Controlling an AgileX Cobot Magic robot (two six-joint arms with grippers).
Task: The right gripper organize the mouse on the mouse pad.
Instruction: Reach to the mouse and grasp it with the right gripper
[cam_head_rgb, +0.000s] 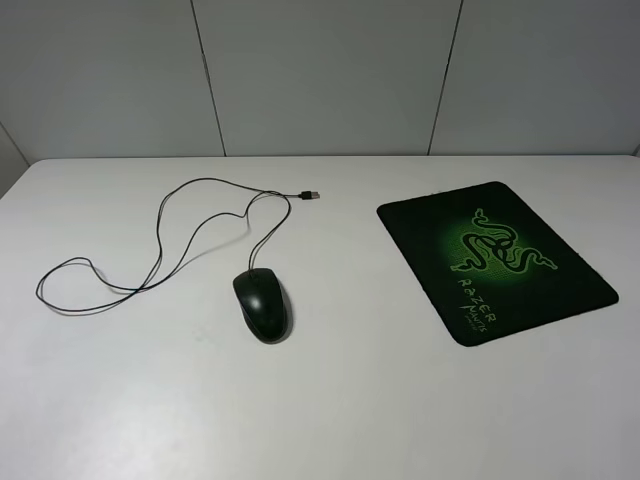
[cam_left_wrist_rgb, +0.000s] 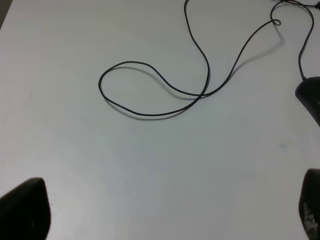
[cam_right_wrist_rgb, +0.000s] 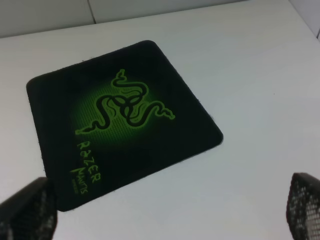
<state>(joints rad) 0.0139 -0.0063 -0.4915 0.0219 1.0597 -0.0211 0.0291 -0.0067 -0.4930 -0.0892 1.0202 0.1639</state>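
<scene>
Waiting beside the pad: mouse not yet moved

The mouse (cam_head_rgb: 262, 305) lies on the white table (cam_head_rgb: 120, 400), well apart from the mouse pad (cam_head_rgb: 495, 260), which sits bare at its 3 o'clock. Its cord (cam_head_rgb: 160, 250) loops away toward 10 o'clock and will probably drag behind. The right gripper (cam_right_wrist_rgb: 165, 212) hangs near the pad, fingers apart and holding nothing, likely ready for a grasp. The left gripper (cam_left_wrist_rgb: 167, 207) is spread too, over the cord.
</scene>
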